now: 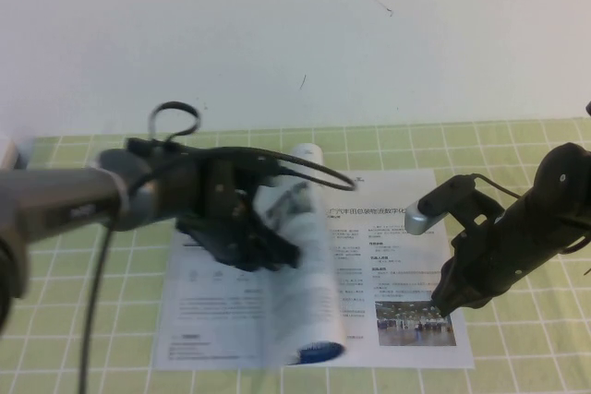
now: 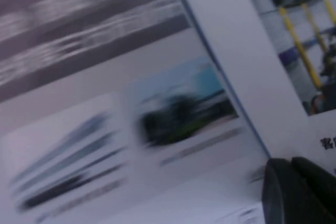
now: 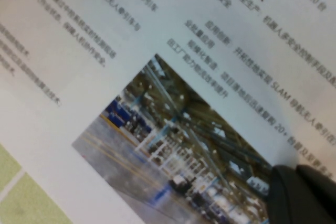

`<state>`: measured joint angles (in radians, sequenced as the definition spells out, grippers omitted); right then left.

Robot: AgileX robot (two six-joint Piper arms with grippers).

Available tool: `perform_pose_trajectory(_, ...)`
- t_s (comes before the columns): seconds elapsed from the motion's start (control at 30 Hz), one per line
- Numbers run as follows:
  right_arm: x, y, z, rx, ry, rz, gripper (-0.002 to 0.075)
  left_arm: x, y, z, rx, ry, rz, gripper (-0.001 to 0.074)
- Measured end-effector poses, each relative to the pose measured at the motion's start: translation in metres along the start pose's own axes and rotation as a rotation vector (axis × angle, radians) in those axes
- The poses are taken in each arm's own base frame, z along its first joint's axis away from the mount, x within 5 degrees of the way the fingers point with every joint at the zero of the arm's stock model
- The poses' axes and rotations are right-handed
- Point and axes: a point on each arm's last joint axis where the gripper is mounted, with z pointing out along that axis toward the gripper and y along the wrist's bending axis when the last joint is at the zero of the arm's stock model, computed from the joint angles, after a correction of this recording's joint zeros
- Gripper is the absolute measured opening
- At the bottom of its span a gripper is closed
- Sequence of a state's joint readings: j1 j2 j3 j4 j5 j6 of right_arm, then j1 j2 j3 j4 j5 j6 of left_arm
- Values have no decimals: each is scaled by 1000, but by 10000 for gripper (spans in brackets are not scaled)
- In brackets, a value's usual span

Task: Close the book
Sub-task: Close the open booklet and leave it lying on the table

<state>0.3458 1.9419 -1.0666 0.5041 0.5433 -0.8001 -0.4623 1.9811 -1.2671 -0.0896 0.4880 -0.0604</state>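
1. The book (image 1: 397,246) lies open and flat on the green-checked table (image 1: 517,357), its spine running away from the robot. It sits in the near-middle part of the table.
2. Over the book's spine, a page (image 1: 309,292) stands up and curls over. It is blurred, with a blue patch at its near bottom corner.
3. The left claw (image 1: 268,251) hangs over the book's left half, right against the raised page. Its arm reaches in from beyond the book's left edge.
4. Whether the left claw is released, clenched or grasping the page cannot be told. The dark body hides that spot in the high view. In the left wrist view, only a dark tip of the claw (image 2: 296,192) shows, beside a smeared printed sheet that fills that view.
5. The right claw (image 1: 446,300) is down on the book's right-hand page, near its outer edge. It sits just beside the colour photo (image 1: 416,323) printed at that page's near corner.
6. In the right wrist view, the right claw (image 3: 302,195) looks clenched, its dark tips pressed together with nothing between them. It rests at the edge of the photo (image 3: 184,150), under lines of Chinese text.
7. The right arm comes in from past the book's right edge, angled down toward the page.
8. The book's right page lies flat, and the left page lies flat under the left arm.
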Motion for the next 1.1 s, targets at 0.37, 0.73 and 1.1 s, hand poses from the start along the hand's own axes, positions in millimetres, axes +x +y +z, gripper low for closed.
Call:
perform_pose_trajectory(0.37, -1, 0, 0, 3, -12, 13, -3, -45, -70, -39, 147, -116, 138, -4)
perform_pose_trajectory(0.73, -1, 0, 0, 2, -13, 15, -3, -62, -32, -99, -232, -159, 178, -4)
perform_pose_trajectory(1.1, -2, 0, 0, -3, -18, 27, -3, -51, 44, -52, -437, 22, -18, -4)
